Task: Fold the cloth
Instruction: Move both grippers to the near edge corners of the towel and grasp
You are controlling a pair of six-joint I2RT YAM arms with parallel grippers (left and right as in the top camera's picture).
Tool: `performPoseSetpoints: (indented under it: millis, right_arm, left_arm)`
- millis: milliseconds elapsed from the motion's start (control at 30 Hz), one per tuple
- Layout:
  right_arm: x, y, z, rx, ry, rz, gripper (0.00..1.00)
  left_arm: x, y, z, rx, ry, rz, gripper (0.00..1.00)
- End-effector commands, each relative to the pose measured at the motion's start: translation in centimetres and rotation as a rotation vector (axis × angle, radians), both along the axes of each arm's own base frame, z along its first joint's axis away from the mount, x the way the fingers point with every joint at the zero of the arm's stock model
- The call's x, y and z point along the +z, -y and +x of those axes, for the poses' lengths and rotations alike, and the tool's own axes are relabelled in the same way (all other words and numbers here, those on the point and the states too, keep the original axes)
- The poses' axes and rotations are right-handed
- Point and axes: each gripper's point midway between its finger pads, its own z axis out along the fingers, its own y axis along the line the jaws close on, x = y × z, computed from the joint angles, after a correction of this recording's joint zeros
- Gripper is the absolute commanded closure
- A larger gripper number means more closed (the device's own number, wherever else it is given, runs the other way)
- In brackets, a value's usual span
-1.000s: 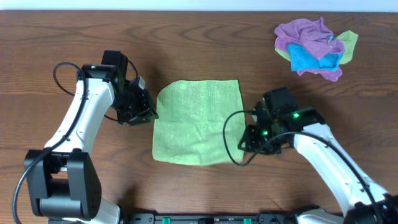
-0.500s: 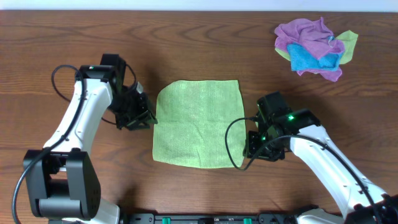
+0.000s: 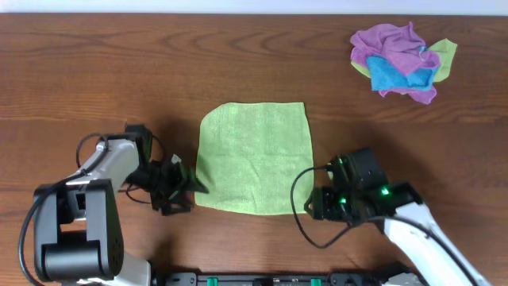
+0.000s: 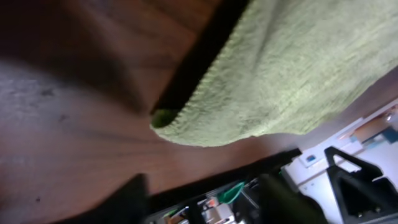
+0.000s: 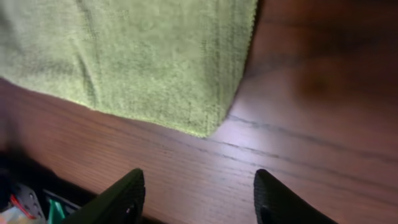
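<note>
The right gripper hangs low over the table with its 2 fingers spread wide and nothing between them. Just ahead of that gap sits the near right corner of the green cloth, apart from both tips. The left gripper also has its 2 fingers spread, showing as blurred dark shapes at the bottom of the left wrist view. The cloth's near left corner lies just ahead of them, with a dark shadow under its edge. Whether a tip touches it cannot be told. Beyond both pairs of fingers the cloth lies spread flat in 1 layer, roughly square, between the arms. Far past the right fingers, at the table's far right, sits a crumpled pile of purple, blue and yellow-green cloths.
</note>
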Motion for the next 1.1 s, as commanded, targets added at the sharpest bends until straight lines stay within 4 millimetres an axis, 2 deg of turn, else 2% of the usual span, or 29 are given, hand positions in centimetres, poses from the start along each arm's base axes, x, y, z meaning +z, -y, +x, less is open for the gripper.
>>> performPoseSetpoints:
  millis: [0,67,233,433,633,667,767,833,900,1033,1067]
  right_arm:
    - [-0.1,-0.4,-0.6,-0.017,-0.006,0.042,0.42]
    - [-0.3,-0.5,-0.3,-0.018,0.012,0.049,0.39]
    - [-1.1,-0.4,0.8,-0.057,0.059,0.062,0.36]
    - [-2.5,0.6,0.9,-0.141,0.045,0.069,0.34]
    - [-2.5,0.6,1.3,-0.155,0.056,0.089,0.34]
    - [-2.4,0.6,1.4,-0.154,0.061,0.093,0.34]
    - [-2.3,0.4,1.6,-0.159,0.065,0.102,0.34]
    - [-2.3,0.4,1.6,-0.159,0.064,0.102,0.34]
    - [-2.3,0.5,1.6,-0.159,0.064,0.101,0.34]
    - [-2.6,0.9,1.7,-0.168,0.07,0.077,0.33]
    - [-2.7,1.0,1.7,-0.172,0.073,0.066,0.32]
  left_arm:
    - [-0.4,0.2,-0.5,0.03,-0.015,-0.01,0.05]
    - [-0.8,0.1,-0.4,0.036,-0.004,-0.006,0.05]
    - [-1.6,-0.4,1.3,0.069,0.053,0.037,0.05]
    - [-2.1,-0.7,3.2,0.102,0.117,0.066,0.04]
    - [-2.5,-0.1,4.2,0.105,0.152,0.087,0.0]
    - [-2.6,0.3,4.3,0.099,0.159,0.087,0.06]
    - [-2.9,1.5,4.4,0.081,0.179,0.086,0.11]
    - [-3.0,2.1,4.4,0.074,0.184,0.087,0.22]
    - [-3.0,2.5,4.4,0.061,0.194,0.084,0.42]
    - [-3.0,2.5,4.5,0.059,0.197,0.084,0.94]
    - [-3.0,2.5,4.5,0.059,0.197,0.084,0.94]
